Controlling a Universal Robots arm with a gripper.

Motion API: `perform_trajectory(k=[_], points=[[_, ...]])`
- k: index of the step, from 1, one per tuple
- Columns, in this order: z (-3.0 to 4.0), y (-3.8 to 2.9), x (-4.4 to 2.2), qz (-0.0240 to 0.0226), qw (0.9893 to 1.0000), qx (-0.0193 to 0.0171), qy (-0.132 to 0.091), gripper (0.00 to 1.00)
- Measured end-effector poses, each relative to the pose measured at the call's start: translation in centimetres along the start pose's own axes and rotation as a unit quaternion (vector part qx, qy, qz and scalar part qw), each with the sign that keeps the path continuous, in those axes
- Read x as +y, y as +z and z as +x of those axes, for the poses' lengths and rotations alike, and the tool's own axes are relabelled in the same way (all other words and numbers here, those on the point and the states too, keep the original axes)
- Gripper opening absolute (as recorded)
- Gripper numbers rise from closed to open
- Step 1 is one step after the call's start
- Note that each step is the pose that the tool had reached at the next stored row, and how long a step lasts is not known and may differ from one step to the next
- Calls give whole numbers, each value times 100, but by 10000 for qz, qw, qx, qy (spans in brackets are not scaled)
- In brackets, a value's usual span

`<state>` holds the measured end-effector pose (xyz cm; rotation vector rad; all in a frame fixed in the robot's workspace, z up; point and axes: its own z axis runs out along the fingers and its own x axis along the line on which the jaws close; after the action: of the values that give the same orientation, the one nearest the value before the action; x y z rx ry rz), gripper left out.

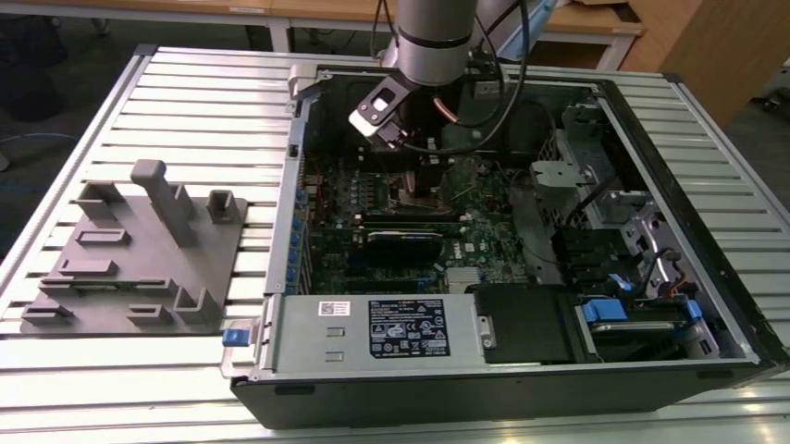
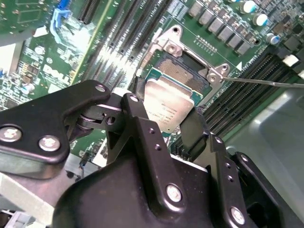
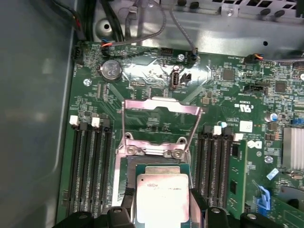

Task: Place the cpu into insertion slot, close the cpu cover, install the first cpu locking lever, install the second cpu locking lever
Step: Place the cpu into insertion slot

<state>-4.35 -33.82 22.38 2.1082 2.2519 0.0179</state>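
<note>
Presently the computer case (image 1: pixel 494 398) lies open on the bench, and over its motherboard (image 3: pixel 142 80) the gripper (image 2: pixel 164 118) is clamped on opposite edges of the cpu (image 3: pixel 161 197). The cpu cover (image 3: pixel 161 105) stands swung up, clear of the insertion slot (image 2: pixel 185 71), which sits between the board's memory-slot banks directly beneath the chip. Seating cannot be confirmed; in my judgement placement demands a level chip, square to the rim, without side force.

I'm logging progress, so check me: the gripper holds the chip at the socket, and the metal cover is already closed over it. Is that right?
Not quite. In the first wrist view the cover is not closed: it stands swung up, open, with the board showing through its cut-out. The rest holds: the gripper grips the chip at the socket.
</note>
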Motion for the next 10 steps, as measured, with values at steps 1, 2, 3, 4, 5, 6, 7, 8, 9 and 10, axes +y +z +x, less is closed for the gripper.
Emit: perform_trajectory(k=[1, 2, 3, 4, 5, 6, 7, 8, 9, 10], points=[[7, 2, 0, 0, 10000, 1, 2, 54], [9, 5, 1, 0, 10000, 2, 9, 54], [9, 9, 1, 0, 10000, 2, 27, 54], [10, 11, 1, 2, 10000, 0, 47, 54], [10, 12, 0, 3, 10000, -2, 59, 54], [10, 15, 0, 3, 10000, -1, 63, 54], [11, 18, -1, 2, 10000, 1, 64, 54], [11, 22, -1, 2, 10000, 4, 65, 54], [11, 26, -1, 2, 10000, 5, 65, 54], [11, 28, -1, 2, 10000, 6, 65, 54]])
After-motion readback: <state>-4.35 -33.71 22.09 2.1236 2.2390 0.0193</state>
